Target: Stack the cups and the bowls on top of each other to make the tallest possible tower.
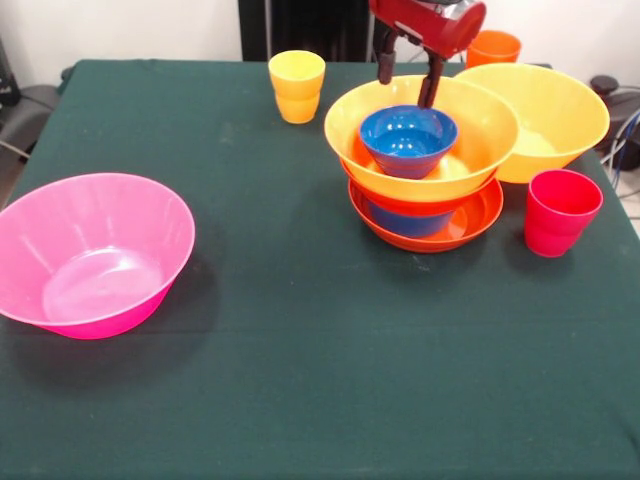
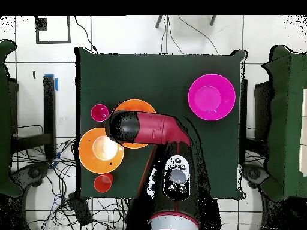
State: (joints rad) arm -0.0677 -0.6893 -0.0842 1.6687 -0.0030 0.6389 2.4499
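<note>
Front view: the end effector (image 1: 409, 84) hangs at the upper right of centre, its two dark fingers (image 1: 385, 68) standing apart and gripping nothing, with the right finger tip over the far inner wall of the large orange-yellow bowl (image 1: 470, 140) that tops the tower (image 1: 425, 205). A small blue bowl (image 1: 408, 139) sits inside that bowl, directly below and just in front of the fingers. Beneath lie a red-orange bowl, a second blue bowl (image 1: 405, 221) and a shallow red-orange bowl (image 1: 470, 222) resting on the green counter (image 1: 300, 370). A second large orange-yellow bowl (image 1: 555, 115) touches the tower on the right; the red-pink cup (image 1: 560, 212) stands at right, the yellow cup (image 1: 297, 86) upper centre, the orange cup (image 1: 493, 47) behind. The pink bowl (image 1: 90, 252) lies far left, well apart. Overhead view: the arm (image 2: 147, 127) covers the tower.
</note>
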